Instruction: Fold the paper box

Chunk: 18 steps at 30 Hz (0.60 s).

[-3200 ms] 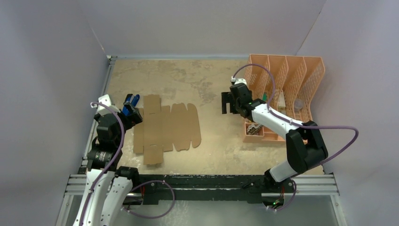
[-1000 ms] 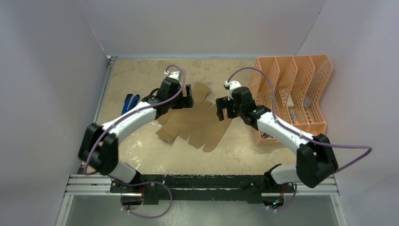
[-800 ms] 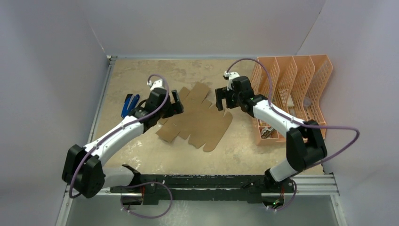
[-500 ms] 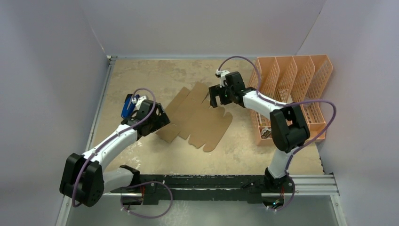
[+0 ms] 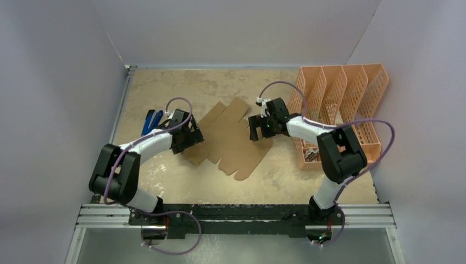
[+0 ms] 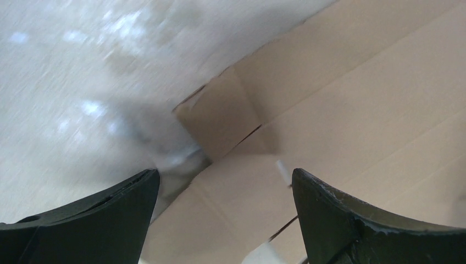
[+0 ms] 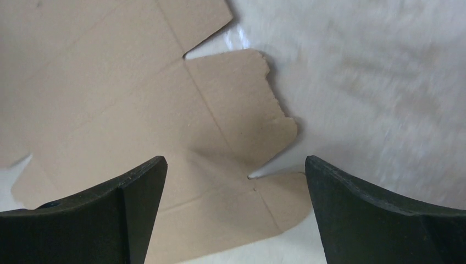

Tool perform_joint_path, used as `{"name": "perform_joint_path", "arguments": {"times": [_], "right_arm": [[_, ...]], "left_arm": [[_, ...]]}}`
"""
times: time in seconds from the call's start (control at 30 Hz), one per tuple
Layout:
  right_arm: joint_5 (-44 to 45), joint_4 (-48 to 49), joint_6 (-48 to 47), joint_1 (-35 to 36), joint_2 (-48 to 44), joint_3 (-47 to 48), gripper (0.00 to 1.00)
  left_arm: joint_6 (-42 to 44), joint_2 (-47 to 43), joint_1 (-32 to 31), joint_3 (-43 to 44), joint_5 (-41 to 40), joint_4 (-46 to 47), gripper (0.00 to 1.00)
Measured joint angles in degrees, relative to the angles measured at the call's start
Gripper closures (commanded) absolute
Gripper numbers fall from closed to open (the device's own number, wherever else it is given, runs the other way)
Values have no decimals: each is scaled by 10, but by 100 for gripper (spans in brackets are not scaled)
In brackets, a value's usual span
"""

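Note:
The paper box (image 5: 231, 142) is a flat brown die-cut cardboard sheet with flaps and rounded tabs, lying askew on the table centre. My left gripper (image 5: 189, 135) is open and empty just above the sheet's left edge; in the left wrist view the cardboard (image 6: 340, 110) fills the space between the fingers. My right gripper (image 5: 258, 129) is open and empty over the sheet's right side; the right wrist view shows a notched flap (image 7: 236, 104) below it.
A peach-orange perforated file organizer (image 5: 343, 104) stands at the right, holding small items. A blue tool (image 5: 149, 121) lies near the left wall. Pale grey walls close in the mottled beige table (image 5: 181, 88).
The sheet has been moved from the left to the centre and turned askew. The left arm drew back to the sheet's left edge; the right gripper shifted down over its right side.

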Motion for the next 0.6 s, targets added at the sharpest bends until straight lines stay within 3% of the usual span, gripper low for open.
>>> {"name": "perform_joint_path", "arguments": {"times": [0.33, 0.6], "right_arm": [[-13, -3, 114, 69, -145, -138, 1], [-6, -21, 186, 118, -231, -162, 1]], "left_arm": [[73, 151, 3, 149, 58, 29, 10], [134, 215, 5, 234, 97, 27, 11]]}}
